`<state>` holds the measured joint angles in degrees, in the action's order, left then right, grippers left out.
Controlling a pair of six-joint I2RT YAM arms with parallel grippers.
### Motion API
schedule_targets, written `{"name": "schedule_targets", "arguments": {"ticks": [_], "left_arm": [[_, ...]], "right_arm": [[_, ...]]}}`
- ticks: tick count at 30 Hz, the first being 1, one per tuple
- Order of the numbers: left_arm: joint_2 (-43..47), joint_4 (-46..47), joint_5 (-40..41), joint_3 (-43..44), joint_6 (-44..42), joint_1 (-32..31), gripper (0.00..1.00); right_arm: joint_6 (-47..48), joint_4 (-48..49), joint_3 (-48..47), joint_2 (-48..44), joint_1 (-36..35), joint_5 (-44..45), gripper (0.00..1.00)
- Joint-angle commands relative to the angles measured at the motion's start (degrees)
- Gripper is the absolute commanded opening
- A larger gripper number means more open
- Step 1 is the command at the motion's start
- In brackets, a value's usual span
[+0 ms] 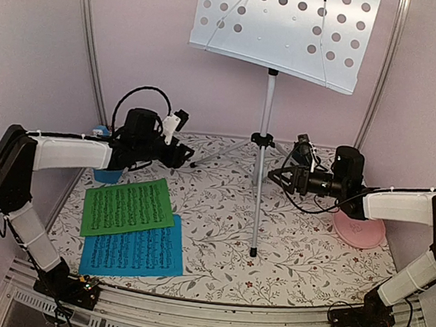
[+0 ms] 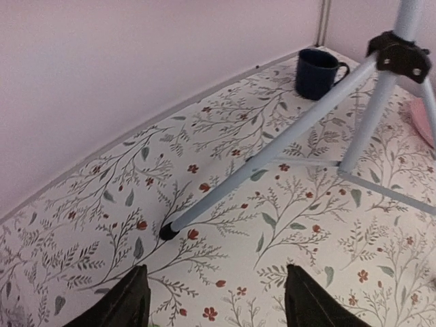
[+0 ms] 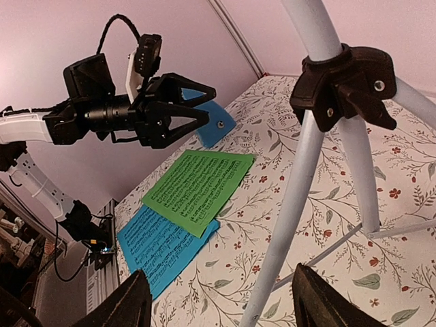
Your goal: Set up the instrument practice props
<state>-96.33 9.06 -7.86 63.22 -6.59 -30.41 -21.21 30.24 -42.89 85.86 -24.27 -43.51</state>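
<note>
Silver music stand [image 1: 264, 137] sits mid-table, legs between left gripper [image 3: 210, 103] and right gripper [image 3: 221, 310], both spread and empty. Green sheet [image 1: 127, 206] overlaps blue sheet [image 1: 134, 253] front left, metronome [image 3: 214, 122] half hidden by the left arm [image 1: 72, 153], mug [image 2: 317, 73] and pink plate [image 1: 358, 230] off right.

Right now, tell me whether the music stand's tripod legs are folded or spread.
Spread: the music stand stands upright, its legs splayed outward from the black collar.
</note>
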Motion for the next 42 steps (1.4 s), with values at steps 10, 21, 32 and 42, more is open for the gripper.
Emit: {"name": "schedule_targets", "arguments": {"ticks": [10, 21, 32, 42], "left_arm": [[-7.69, -29.63, 31.94, 7.62, 38.79, 1.85, 0.60], [-20.78, -40.66, 32.60, 18.91, 50.14, 1.85, 0.50], [-27.20, -42.57, 33.69, 26.51, 51.34, 1.68, 0.51], [-31.84, -46.92, 35.89, 31.43, 52.23, 1.67, 0.49]], "right_arm": [[2.49, -4.14, 1.36, -3.67, -3.24, 9.21, 0.73], [2.84, -3.89, 0.72, -2.05, -3.33, 8.41, 0.74], [2.05, -2.61, -0.15, -0.27, -3.33, 6.55, 0.75], [2.12, -2.29, -0.33, -0.36, -3.33, 6.34, 0.76]]}}
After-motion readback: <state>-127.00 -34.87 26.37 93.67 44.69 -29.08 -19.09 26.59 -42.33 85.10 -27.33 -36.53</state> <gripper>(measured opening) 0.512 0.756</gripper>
